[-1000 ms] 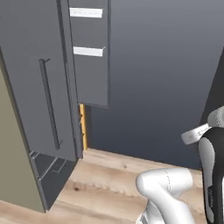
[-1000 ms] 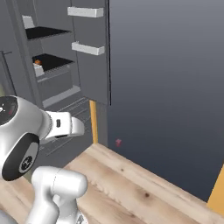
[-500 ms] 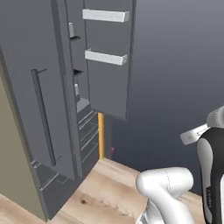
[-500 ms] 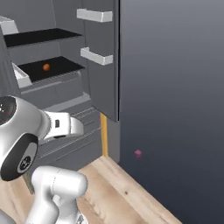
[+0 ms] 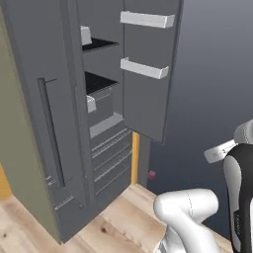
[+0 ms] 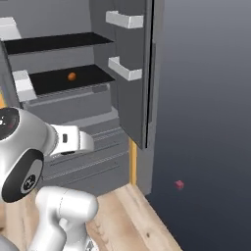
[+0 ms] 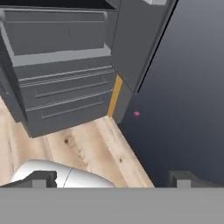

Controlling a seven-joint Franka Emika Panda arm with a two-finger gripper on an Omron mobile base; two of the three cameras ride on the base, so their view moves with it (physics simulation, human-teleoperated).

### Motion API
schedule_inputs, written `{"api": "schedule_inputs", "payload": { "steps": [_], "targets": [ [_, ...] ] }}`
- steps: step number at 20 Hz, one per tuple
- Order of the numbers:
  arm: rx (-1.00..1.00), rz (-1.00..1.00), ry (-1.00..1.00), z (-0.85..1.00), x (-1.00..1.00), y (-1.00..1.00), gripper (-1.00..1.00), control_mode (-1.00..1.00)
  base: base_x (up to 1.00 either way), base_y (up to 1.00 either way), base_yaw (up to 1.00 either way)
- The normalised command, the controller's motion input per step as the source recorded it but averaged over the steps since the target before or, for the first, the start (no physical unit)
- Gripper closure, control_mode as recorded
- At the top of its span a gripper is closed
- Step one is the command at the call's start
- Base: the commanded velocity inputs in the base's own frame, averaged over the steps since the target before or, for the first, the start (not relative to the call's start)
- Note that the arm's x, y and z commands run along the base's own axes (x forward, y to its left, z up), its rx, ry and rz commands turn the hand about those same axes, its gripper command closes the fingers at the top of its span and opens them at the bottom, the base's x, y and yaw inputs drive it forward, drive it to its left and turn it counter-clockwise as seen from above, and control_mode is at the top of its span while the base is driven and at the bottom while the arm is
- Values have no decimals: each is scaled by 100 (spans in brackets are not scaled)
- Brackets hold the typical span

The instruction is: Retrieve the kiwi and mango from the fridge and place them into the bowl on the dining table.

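The dark grey fridge (image 5: 64, 123) stands open, both doors swung out, with black shelves inside and drawers (image 7: 65, 92) below. The mango (image 6: 72, 76), a small orange oval, lies on the lower black shelf (image 6: 93, 73). White bins (image 5: 146, 69) hang on the inside of the right door. My gripper (image 7: 113, 178) is open and holds nothing; its fingertips (image 7: 43, 177) point down toward the wooden floor in front of the fridge drawers. The kiwi, the bowl and the dining table are out of view.
The left door carries a long bar handle (image 5: 49, 128). A yellow strip (image 6: 132, 162) runs down beside the fridge's right edge. A dark blue-grey wall (image 6: 206, 98) lies to the right, with a small pink-red cube (image 6: 179, 184) low on it. Wooden floor (image 5: 113, 222) lies below.
The whole picture has shifted as the base moved: the fridge now looks larger and its inside shows more. The gripper stays open.
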Motion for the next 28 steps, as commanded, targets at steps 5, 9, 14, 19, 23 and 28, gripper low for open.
{"api": "schedule_inputs", "payload": {
  "steps": [5,9,14,19,23,28],
  "targets": [
    [0,0,0,0,0,0,-100,100,45,-19,43],
    [0,0,0,0,0,0,-100,100,52,-26,44],
    [0,0,0,0,0,0,-100,100,55,-33,44],
    [0,0,0,0,0,0,-100,100,52,-36,44],
    [0,0,0,0,0,0,-100,100,47,-38,42],
    [0,0,0,0,0,0,-100,100,43,-42,38]
  ]
}}
